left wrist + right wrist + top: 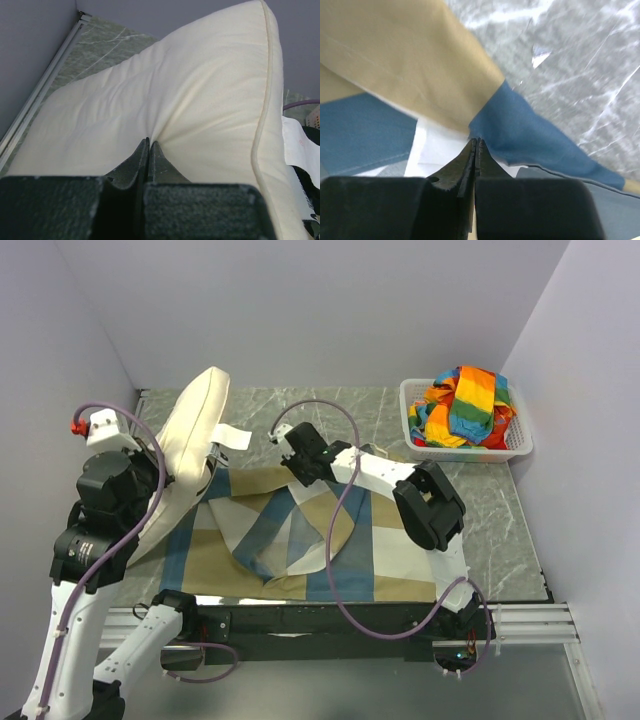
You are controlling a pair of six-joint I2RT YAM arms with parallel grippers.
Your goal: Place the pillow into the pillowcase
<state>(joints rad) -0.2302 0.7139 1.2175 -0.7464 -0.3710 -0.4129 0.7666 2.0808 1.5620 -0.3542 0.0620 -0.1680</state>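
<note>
The cream-white pillow [192,440] stands tilted on edge at the left of the table, its lower end over the left edge of the pillowcase [350,540]. My left gripper [160,478] is shut on a pinch of the pillow's fabric; the left wrist view shows the closed tips [149,143] pressed into the pillow [190,100]. The blue, tan and off-white pillowcase lies spread flat across the table's near half. My right gripper [298,458] is shut on its far edge; in the right wrist view the tips [476,142] pinch the pillowcase [520,125] where blue meets tan.
A white basket [520,445] holding a rainbow-striped cloth [465,405] stands at the back right. A white label [232,436] hangs off the pillow. Grey walls close in the left, back and right. The marble tabletop [500,510] shows at the right.
</note>
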